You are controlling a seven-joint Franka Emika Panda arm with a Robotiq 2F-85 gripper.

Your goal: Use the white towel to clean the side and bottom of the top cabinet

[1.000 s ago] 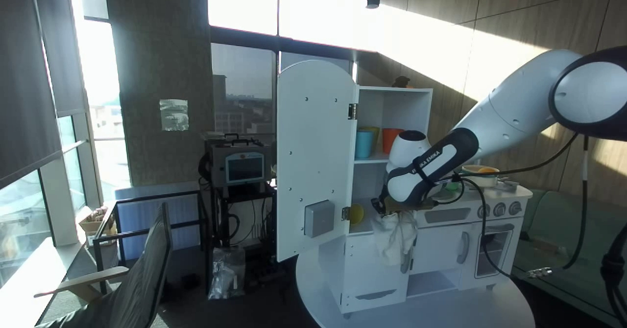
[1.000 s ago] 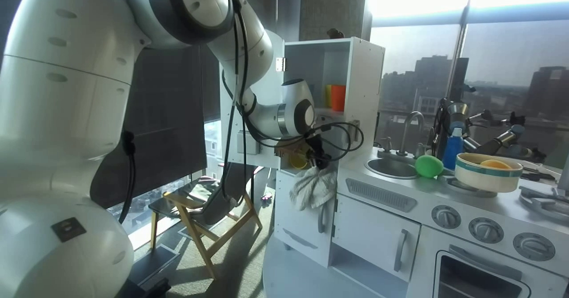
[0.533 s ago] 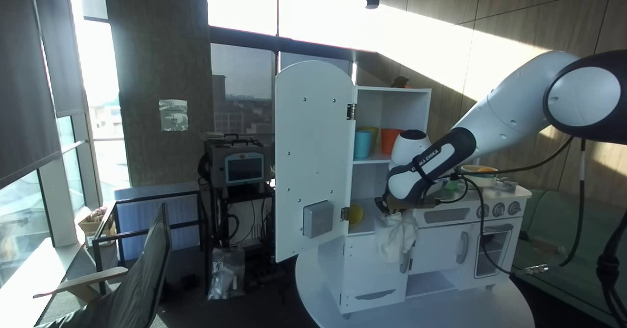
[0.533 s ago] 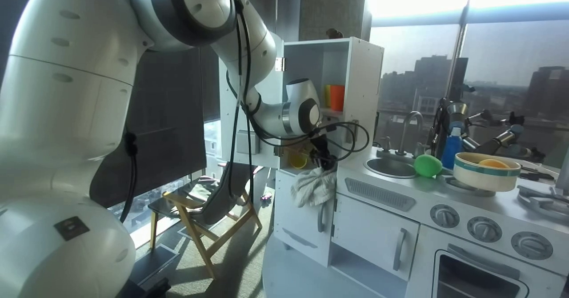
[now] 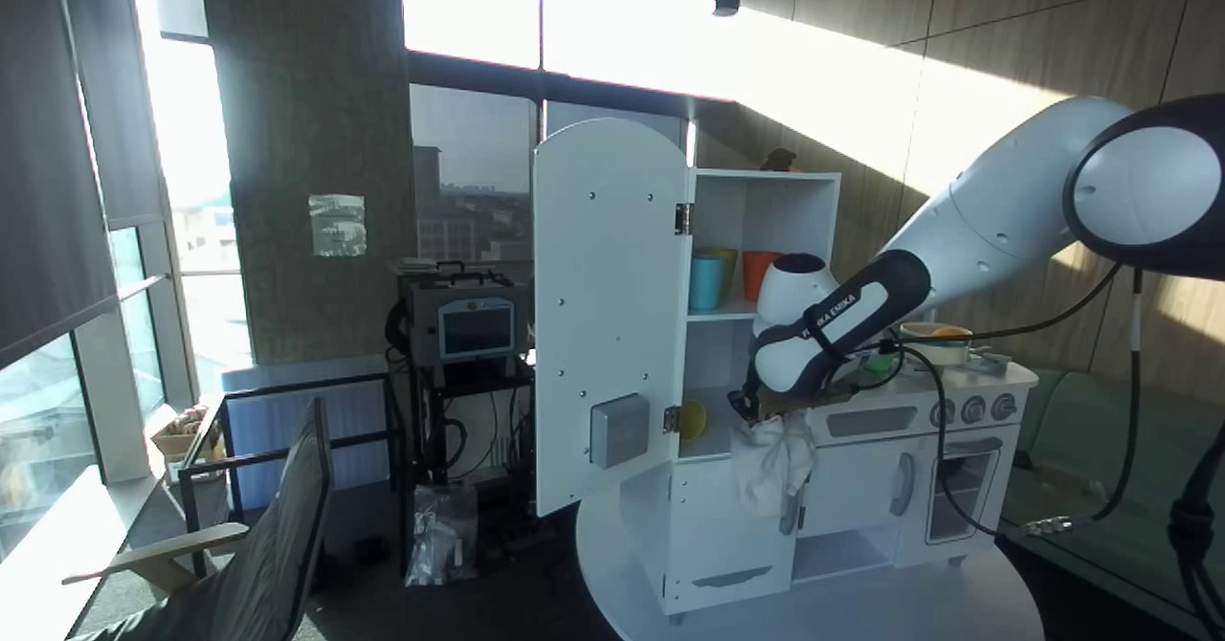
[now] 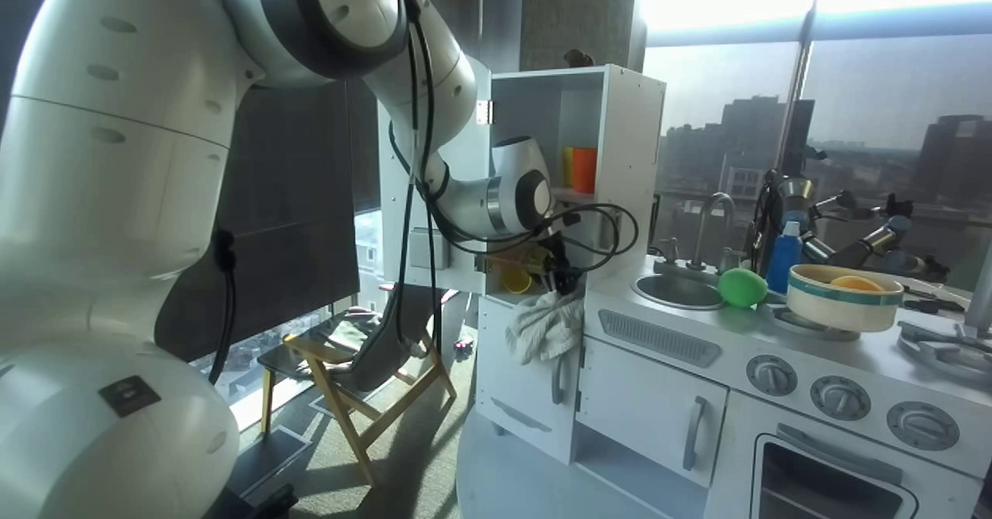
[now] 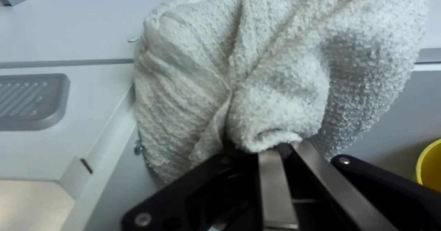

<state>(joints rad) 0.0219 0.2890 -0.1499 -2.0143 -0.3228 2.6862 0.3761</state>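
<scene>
Here's the tool [image 7: 263, 148], clenched on a bunched white towel [image 7: 272, 72] that fans toward twelve o'clock in the wrist view, drooping out past the front of the cabinet [image 6: 635, 124]. There's a yellow cup [image 7: 430, 170] just past three, a vent [image 7: 31, 101] just past nine. Looks like the bottom wipe is in hand, though firm contact I can't confirm! Next calls for pressing down, dragging across, then up the side, clear of that cup.

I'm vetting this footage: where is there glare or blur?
In both exterior views, upper window panes are blown out; in an exterior view, sunlight partly bleaches the wood wall; in the wrist view, the gripper is blurrier than the white towel.
</scene>
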